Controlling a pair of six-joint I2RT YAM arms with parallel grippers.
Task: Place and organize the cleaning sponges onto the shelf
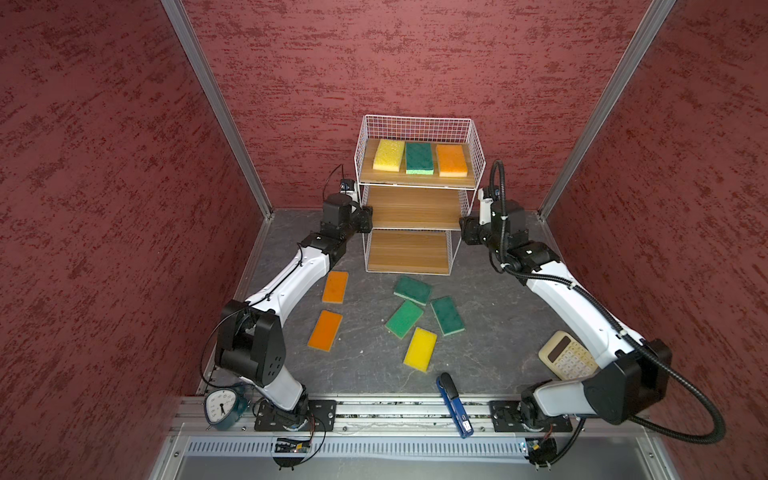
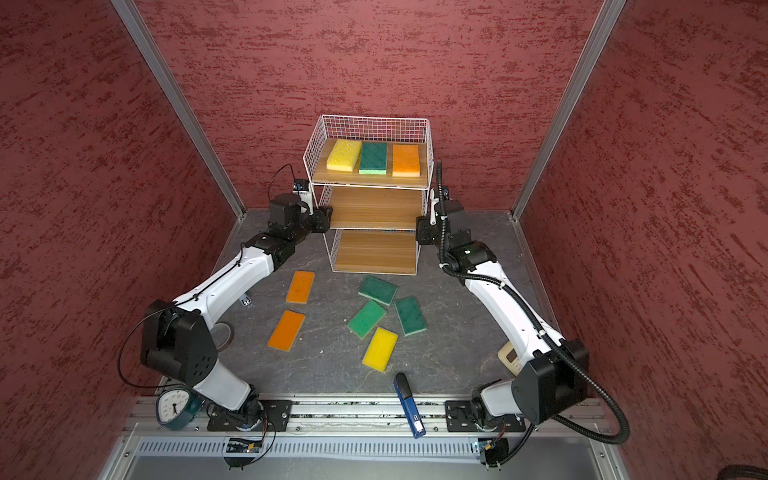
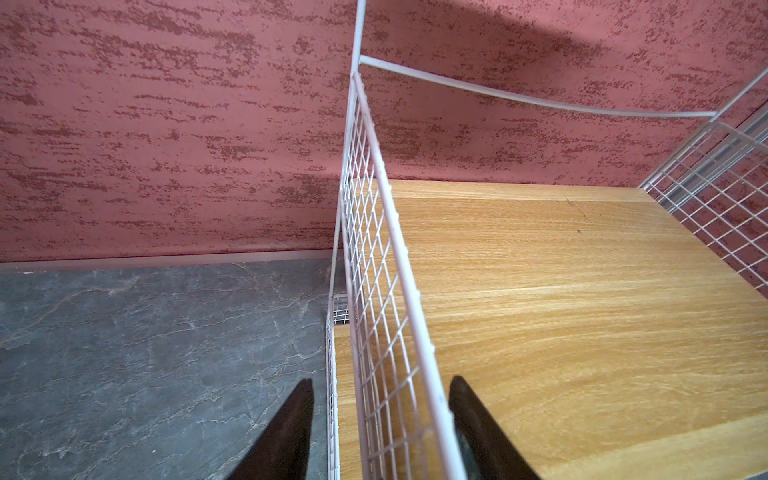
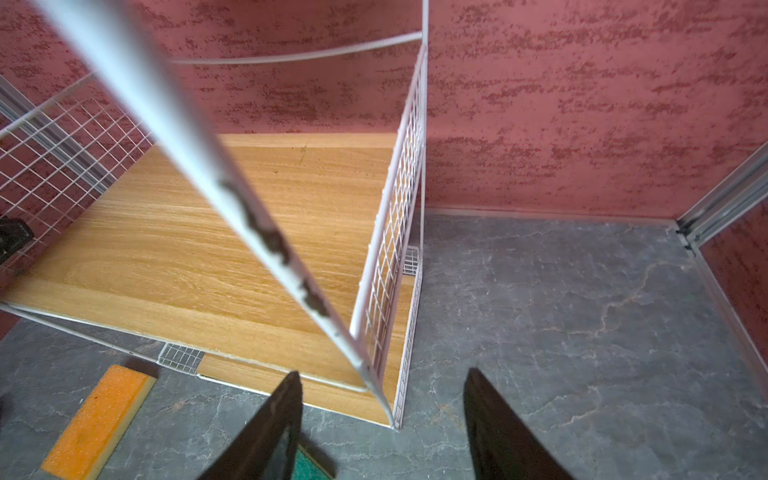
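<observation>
The shelf [image 1: 411, 208] stands at the back centre. Its top board carries a yellow sponge [image 1: 389, 154], a green one [image 1: 419, 158] and an orange one [image 1: 451, 160]; the two lower boards are bare. On the table in front lie two orange sponges [image 1: 335, 286] [image 1: 325, 330], three green ones [image 1: 412, 290] [image 1: 404, 318] [image 1: 447, 315] and a yellow one [image 1: 420, 349]. My left gripper [image 1: 368, 220] [image 3: 382, 380] is open, its jaws either side of the middle tier's left wire panel [image 3: 374, 291]. My right gripper [image 1: 463, 228] [image 4: 383, 372] is open at the shelf's right front corner, straddling a wire post [image 4: 257, 232].
A beige calculator [image 1: 567, 355] lies under the right arm. A blue stapler [image 1: 455, 407] rests on the front rail and a clock [image 1: 222, 409] stands at the front left. Red walls enclose the table on three sides.
</observation>
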